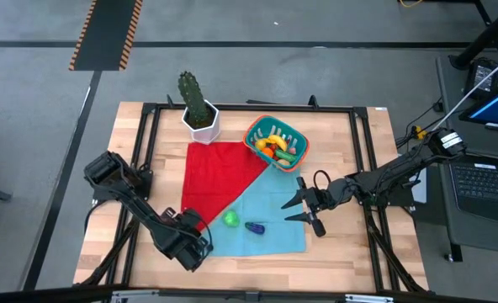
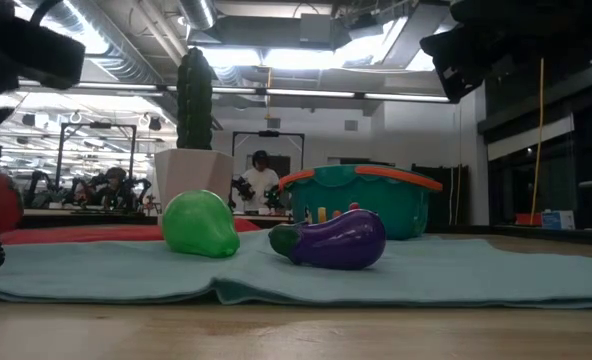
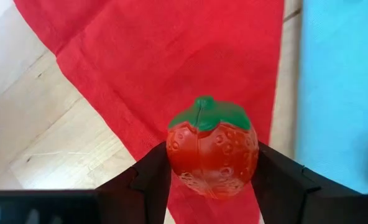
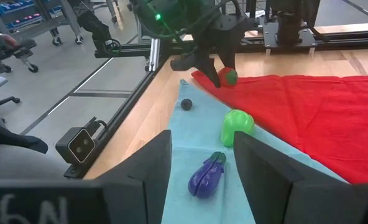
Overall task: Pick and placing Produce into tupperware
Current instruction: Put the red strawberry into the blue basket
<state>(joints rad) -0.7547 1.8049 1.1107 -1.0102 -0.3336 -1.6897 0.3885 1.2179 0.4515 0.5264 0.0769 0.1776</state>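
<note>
A red toy strawberry [image 3: 212,155] with a green cap sits between the fingers of my left gripper [image 1: 197,225], over the near left corner of the red cloth [image 1: 224,172]. A green fruit [image 1: 230,219] and a purple eggplant [image 1: 255,227] lie on the light blue cloth [image 1: 270,210]. A small dark ball [image 4: 186,104] lies near the cloth's left edge. The teal tupperware [image 1: 276,143] stands at the far middle with several produce pieces inside. My right gripper [image 1: 304,209] hovers open at the blue cloth's right edge. My left gripper pinches the strawberry's two opposite sides [image 3: 171,155] between its two fingers [image 3: 150,177], beside the green cap. The fingers come steeply from above. The strawberry is on its side, cap pointing sideways; whether it is clear of the red cloth I cannot tell.
A tall green cactus in a white pot [image 1: 198,114] stands left of the tupperware at the table's far side. A black frame [image 1: 358,109] runs around the work area. A laptop [image 1: 484,181] sits off the table's right edge.
</note>
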